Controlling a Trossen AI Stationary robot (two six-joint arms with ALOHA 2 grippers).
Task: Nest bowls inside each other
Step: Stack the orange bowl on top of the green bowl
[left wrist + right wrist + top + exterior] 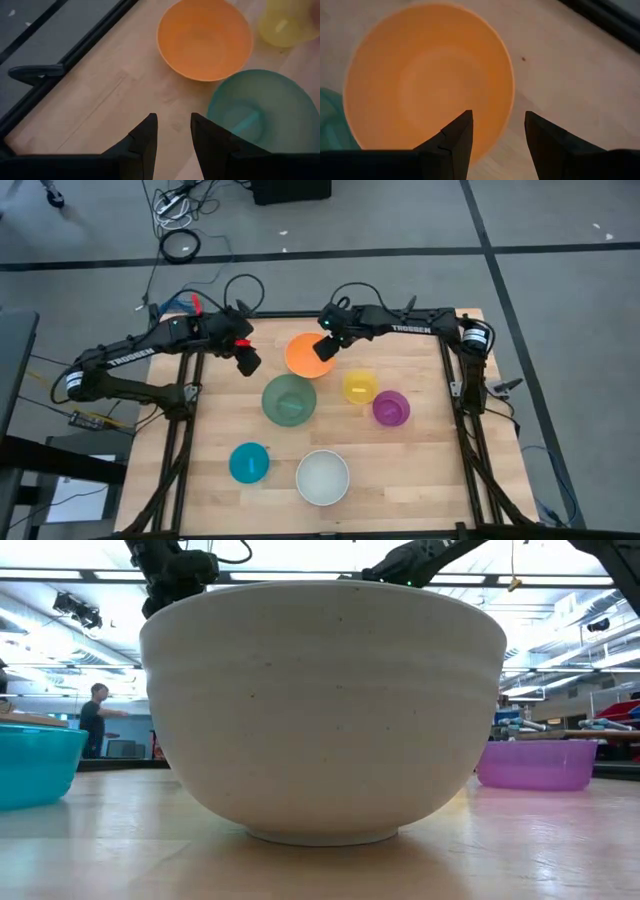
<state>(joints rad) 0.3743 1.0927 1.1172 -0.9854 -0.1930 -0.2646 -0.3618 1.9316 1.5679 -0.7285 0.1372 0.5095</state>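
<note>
Six bowls stand upright and apart on the wooden table: orange [303, 356] at the far middle, green [289, 400] just in front of it, yellow [360, 387] and purple [391, 408] to the right, blue [249, 463] and white [322, 477] near the front. My right gripper [497, 132] hangs open above the orange bowl's [427, 80] right rim. One finger is over the bowl's inside and one over the table outside it, and neither touches. My left gripper [174, 132] is open over bare wood left of the orange bowl [204, 40] and the green bowl [260, 107].
The low view is filled by the white bowl [325, 710], with the blue bowl [35, 765] at its left and the purple bowl [540, 762] at its right. A black frame rail [185, 395] runs along the table's left side. A person stands far off in the room [95, 720].
</note>
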